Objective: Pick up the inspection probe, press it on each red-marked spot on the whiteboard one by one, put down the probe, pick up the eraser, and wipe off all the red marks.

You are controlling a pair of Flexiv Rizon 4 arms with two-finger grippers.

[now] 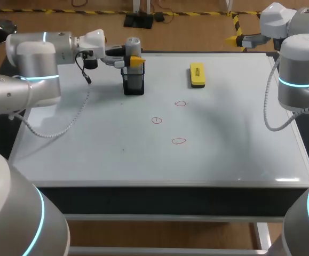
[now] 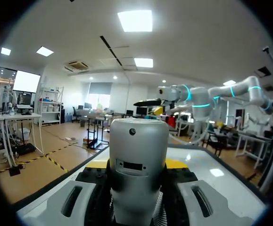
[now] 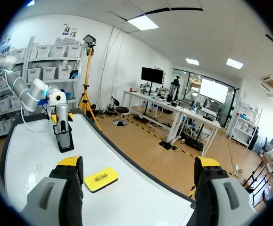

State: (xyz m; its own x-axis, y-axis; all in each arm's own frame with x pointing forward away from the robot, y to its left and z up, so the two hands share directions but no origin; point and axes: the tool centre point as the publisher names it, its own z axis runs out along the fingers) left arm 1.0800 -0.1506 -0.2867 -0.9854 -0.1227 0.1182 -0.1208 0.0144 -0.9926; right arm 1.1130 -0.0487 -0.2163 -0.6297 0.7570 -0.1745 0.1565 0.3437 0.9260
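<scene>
your left gripper [image 1: 133,60] straddles the probe [image 1: 133,46] in its black holder [image 1: 134,85]; it's clamped. lift straight up before swinging away.

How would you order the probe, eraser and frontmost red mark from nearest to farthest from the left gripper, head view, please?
1. Probe, at the left gripper, in the black holder.
2. Eraser, to its right.
3. Frontmost red mark, nearer the front edge.

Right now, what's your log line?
left gripper shut on silver cylindrical probe in black holder | right gripper open | three red marks unwiped | yellow block eraser untouched
</scene>
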